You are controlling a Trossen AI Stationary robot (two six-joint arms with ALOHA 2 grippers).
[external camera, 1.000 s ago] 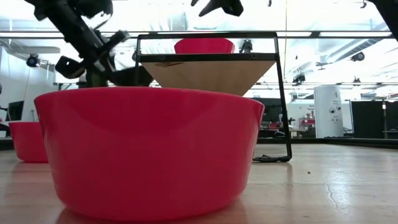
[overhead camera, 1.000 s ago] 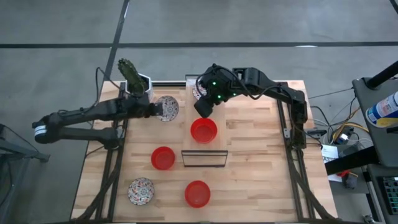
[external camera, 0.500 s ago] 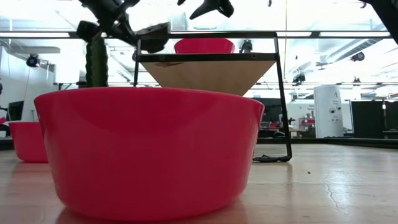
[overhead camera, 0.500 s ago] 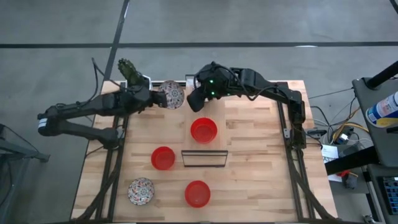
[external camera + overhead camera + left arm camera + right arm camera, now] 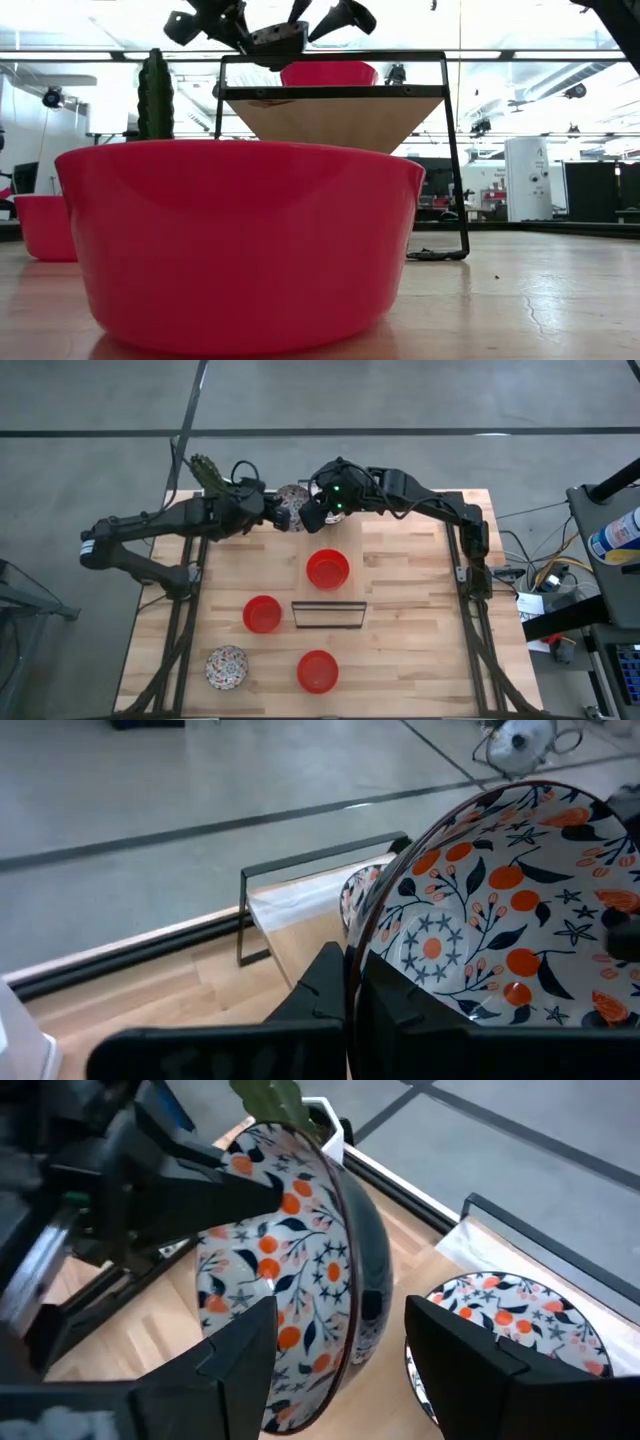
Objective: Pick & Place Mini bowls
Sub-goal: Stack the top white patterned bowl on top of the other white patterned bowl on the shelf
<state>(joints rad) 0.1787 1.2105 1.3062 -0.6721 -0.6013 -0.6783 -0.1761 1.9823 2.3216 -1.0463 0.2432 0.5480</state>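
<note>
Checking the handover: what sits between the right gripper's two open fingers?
The patterned bowl held on edge by the left gripper; the right wrist view shows its rim between the right gripper's fingers.

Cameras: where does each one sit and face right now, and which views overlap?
High: overhead, straight down; both arms meet over the table's far edge, patterned bowl between them.
Low: table height; red bowl fills it, tools at the top.
Left wrist: along left tool, shut on the bowl's rim.
Right wrist: past open right tool straddling that bowl.
Shared: both wrists see the bowl and a second patterned bowl.
</note>
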